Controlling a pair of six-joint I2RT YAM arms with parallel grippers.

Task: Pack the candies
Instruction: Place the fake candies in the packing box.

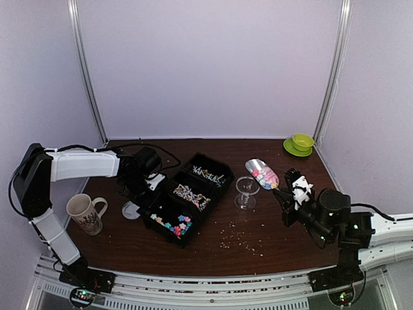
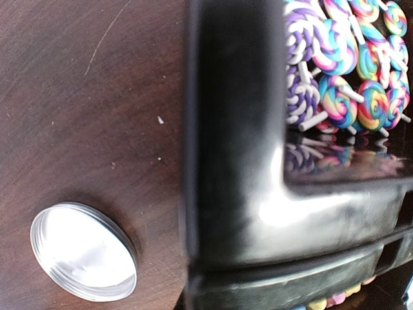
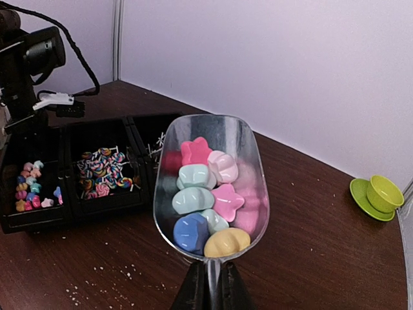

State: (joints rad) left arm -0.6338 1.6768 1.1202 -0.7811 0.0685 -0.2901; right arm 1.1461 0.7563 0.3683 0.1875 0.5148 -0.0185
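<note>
**Loaded scoop, pour still to come**

The right fingers (image 3: 191, 294) clench the handle of a clear scoop (image 3: 248, 139) heaped with pastel candies (image 3: 206, 200). It is held above the desk, near a stemmed glass (image 1: 246, 192). I judge this mid-transfer; next comes a slow tilt over the narrow mouth. Farther off, the left fingers (image 1: 153, 183) sit clenched beside the black tray (image 1: 200, 157); whether they grip it is unclear. Both the left wrist view and the top view show the metal lid (image 2: 84, 252).

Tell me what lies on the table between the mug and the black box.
A round metal lid lies there, nearer the black box than the mug, as the top view shows.
</note>
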